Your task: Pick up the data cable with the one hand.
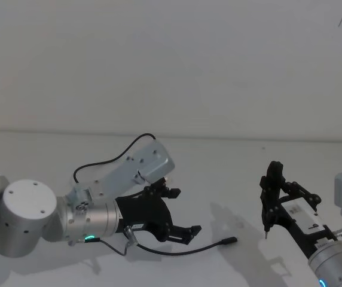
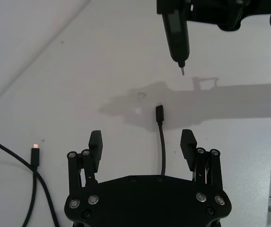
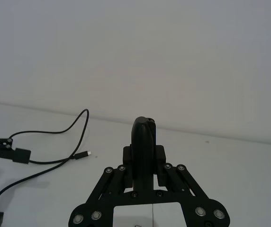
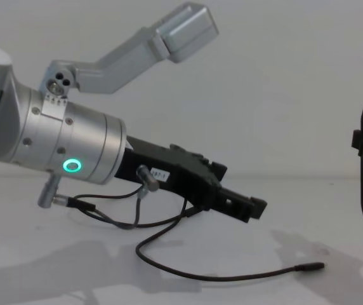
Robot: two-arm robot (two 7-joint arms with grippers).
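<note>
Bright, even light on the white worktop point(image 1: 237, 173), soft grey shadows lying on it near the left gripper point(image 2: 141, 138) and the pen tool point(image 2: 176, 28), pale wall point(image 1: 159, 60) evenly lit, green ring light point(image 4: 72, 166) glowing on the silver wrist point(image 4: 96, 143)

Data cable point(image 4: 219, 277): thin matt black cord with a rubbery-looking sheath and a plug end of matching black plastic. Left gripper point(image 2: 141, 139): matt black plastic jaws and links set with small bright metal screws, joined to a wrist cylinder point(image 4: 73, 146) of smooth, satin silver metal; right gripper point(image 3: 144, 157) of the same black plastic. Pen-like tool point(image 2: 176, 33): smooth black plastic body with a slight sheen and bare metal tip; table point(image 2: 78, 85): plain white, matt, smooth.
</note>
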